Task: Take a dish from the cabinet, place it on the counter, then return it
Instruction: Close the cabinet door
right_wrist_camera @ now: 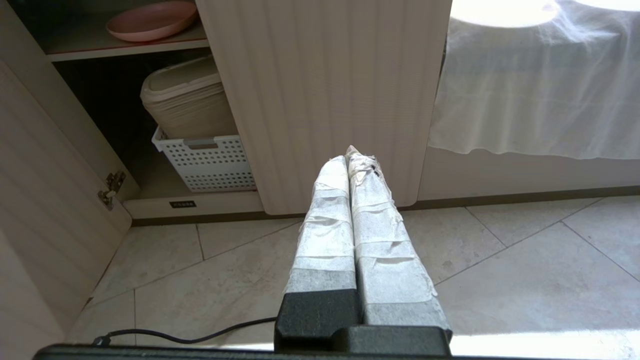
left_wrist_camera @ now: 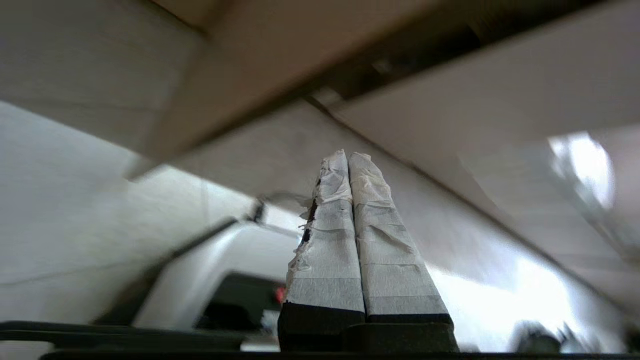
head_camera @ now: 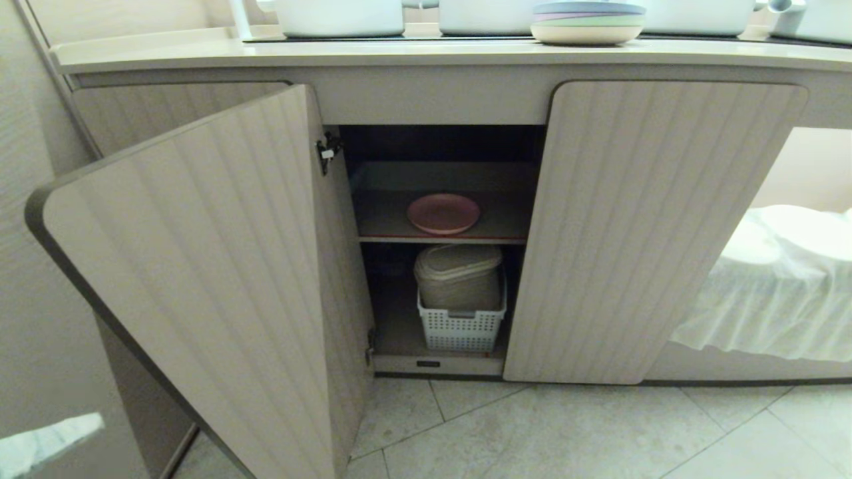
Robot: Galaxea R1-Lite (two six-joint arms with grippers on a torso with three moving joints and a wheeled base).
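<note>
The pink dish [head_camera: 443,213] lies flat on the upper grey shelf inside the cabinet [head_camera: 639,219], whose left door [head_camera: 200,266] stands swung wide while the right door stays closed. In the right wrist view the dish [right_wrist_camera: 150,21] shows at the shelf's front edge. The cream counter [head_camera: 426,53] runs along the top. My left gripper [left_wrist_camera: 348,156] is shut and empty, its taped fingers pointing up at pale blurred panels; its fingers show at the lower left of the head view. Low over the floor tiles in front of the closed door, my right gripper [right_wrist_camera: 351,156] is shut and empty.
A stack of pastel plates [head_camera: 587,23] and white pots [head_camera: 339,16] sit on the counter. A white perforated basket [head_camera: 460,326] holding beige lidded containers fills the lower shelf. White cloth [head_camera: 779,286] drapes to the right. A black cable [right_wrist_camera: 185,340] lies on the floor.
</note>
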